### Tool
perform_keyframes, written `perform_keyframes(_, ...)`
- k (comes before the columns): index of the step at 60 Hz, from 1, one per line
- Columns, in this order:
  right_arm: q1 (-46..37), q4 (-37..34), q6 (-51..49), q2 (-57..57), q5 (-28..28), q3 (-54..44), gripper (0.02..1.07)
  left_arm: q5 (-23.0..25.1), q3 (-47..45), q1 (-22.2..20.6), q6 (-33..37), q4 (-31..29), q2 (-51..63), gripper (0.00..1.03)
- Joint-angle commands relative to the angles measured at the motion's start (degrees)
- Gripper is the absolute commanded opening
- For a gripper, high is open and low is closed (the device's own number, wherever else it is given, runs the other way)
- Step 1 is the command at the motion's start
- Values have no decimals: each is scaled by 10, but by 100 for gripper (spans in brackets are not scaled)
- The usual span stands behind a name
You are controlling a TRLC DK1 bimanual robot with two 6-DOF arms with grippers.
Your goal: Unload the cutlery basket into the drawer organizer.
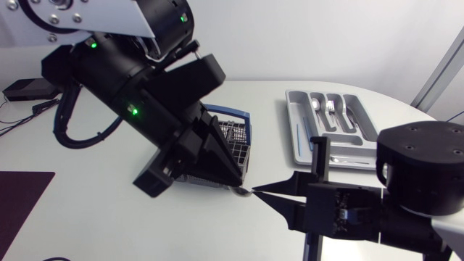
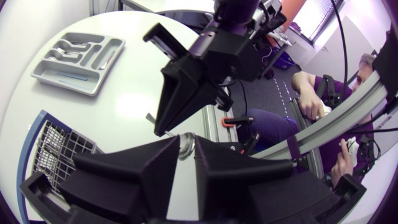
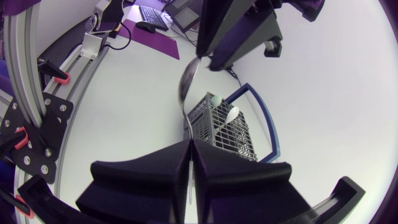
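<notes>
spoon (image 3: 187, 81) is off the surface, hanging between the two claws just beside the cutlery basket (image 1: 235, 134). the wire basket has a blue rim, sits about mid surface, and a couple of pale utensils stick up out of it. the grey drawer organizer (image 1: 291, 119) lies well apart toward the right arm's side, near the rounded far edge, with some cutlery already in its slots. the white surface (image 1: 109, 225) is bare between basket and organizer and open along the near side. a dark mat (image 1: 22, 199) sits at the near left corner, and a small black box (image 1: 29, 88) with cables at the far left. left claw (image 2: 188, 152) comes down at a slant over the basket, fingers slightly parted at the spoon's bowl, not pinching it. right claw (image 3: 189, 149) comes in low from the right and points at the basket, fingers nearly together on the handle end. the two claw tips almost meet.
</notes>
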Motion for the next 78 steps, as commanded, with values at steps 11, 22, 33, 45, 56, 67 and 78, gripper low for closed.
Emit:
perform_keyframes(11,-40,-52,-48,-67,4,-34,8,12,22,105,-124,113,-31,91)
perform_keyframes(22,-206,-73,-125,-99,-77,-70,8,-9,-8,192,-186,151,-34,91)
perform_keyframes(33,-420,-72,-242,-76,-197,-96,8,-106,-81,191,-197,171,-52,91)
perform_keyframes(45,-593,-36,-364,61,-278,-82,8,-218,-130,163,-207,183,-52,91)
perform_keyframes(56,-687,20,-440,239,-296,-22,8,-255,-144,162,-208,183,-53,91)
perform_keyframes(67,-721,53,-458,347,-290,55,8,-270,-147,161,-210,183,-58,90)
perform_keyframes(78,-730,110,-478,444,-241,114,8,-287,-147,161,-210,181,-63,90)
